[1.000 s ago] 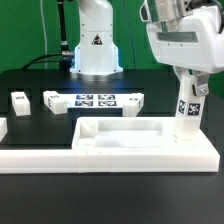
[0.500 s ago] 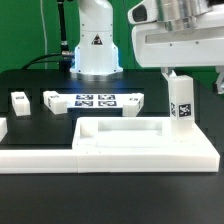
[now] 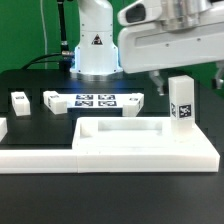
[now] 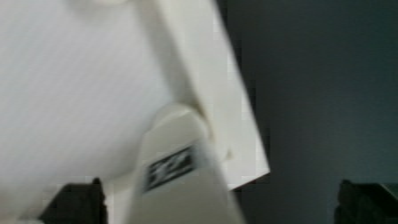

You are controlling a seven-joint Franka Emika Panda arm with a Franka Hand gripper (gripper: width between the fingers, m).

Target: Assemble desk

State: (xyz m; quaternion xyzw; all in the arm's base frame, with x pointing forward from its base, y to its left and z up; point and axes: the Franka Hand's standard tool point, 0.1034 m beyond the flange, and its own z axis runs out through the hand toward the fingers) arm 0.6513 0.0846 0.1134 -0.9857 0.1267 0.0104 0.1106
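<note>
on the black table (image 3: pixel 40 125), your tabletop (image 3: pixel 145 153) lies flat at the front. one leg (image 3: pixel 181 103) stands upright at its far corner on the exterior view's right. the gripper (image 3: pixel 186 82) hangs above it, jaws wide, clear of the leg. the marker board (image 3: pixel 95 100) lies behind.

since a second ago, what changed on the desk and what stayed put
The end effector let go of the upright leg and opened. The leg stays standing at the rear corner of the tabletop, exterior view's right. Tabletop, loose leg and marker board did not move.
</note>
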